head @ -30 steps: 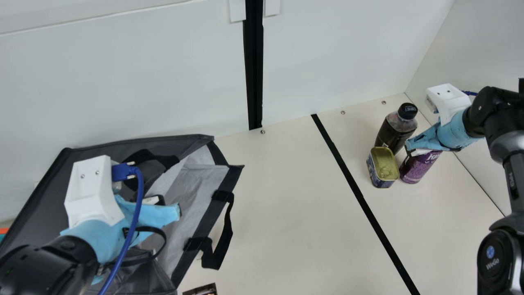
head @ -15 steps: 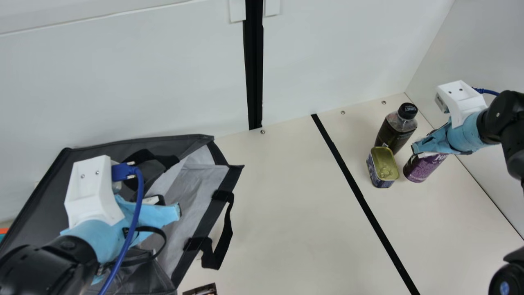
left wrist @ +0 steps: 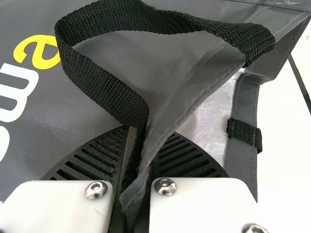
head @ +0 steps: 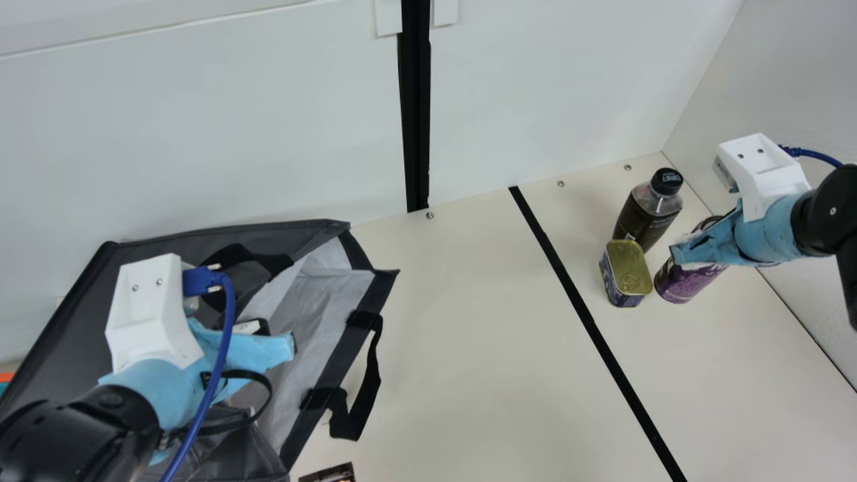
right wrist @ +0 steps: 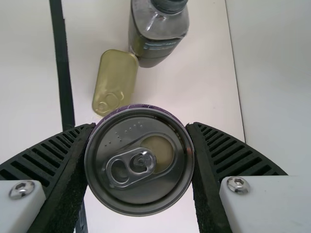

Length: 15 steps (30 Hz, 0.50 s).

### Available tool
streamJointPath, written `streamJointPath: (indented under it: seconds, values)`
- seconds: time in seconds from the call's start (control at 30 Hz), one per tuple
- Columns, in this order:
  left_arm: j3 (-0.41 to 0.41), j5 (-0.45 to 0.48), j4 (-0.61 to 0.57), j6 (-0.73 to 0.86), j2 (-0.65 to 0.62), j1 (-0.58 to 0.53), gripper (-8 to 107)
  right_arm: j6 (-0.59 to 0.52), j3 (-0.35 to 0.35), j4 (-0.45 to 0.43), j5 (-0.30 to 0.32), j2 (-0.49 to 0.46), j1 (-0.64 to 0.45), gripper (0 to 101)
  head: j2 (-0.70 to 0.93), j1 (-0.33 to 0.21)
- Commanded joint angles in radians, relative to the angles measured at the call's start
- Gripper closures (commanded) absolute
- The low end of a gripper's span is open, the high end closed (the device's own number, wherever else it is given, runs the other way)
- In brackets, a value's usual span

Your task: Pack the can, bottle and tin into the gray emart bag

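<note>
Black arms (head: 67, 438), light-blue wraps (head: 766, 227)
White, boxy housings (head: 763, 171) bear paired dark screws (head: 741, 156) and blue cables (head: 224, 348); the ribbed black jaws have rounded white plates (right wrist: 272, 206) with silvery bolts (right wrist: 238, 184).

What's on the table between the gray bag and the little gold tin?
A black stripe crosses the cream table between the gray bag and the tin, as the main view shows.
</note>
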Motion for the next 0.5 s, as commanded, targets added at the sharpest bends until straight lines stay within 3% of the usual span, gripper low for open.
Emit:
streamJointPath:
  seconds: [0.0,0.47]
  values:
    - [0.000,0.000,0.000,0.000,0.000,0.000,89,0.005,0.010,-0.004,0.002,-0.021,0.007,101,-0.002,-0.023]
    - [0.000,0.000,0.000,0.000,0.000,0.000,89,0.063,0.062,-0.034,0.037,-0.136,0.110,101,-0.002,-0.023]
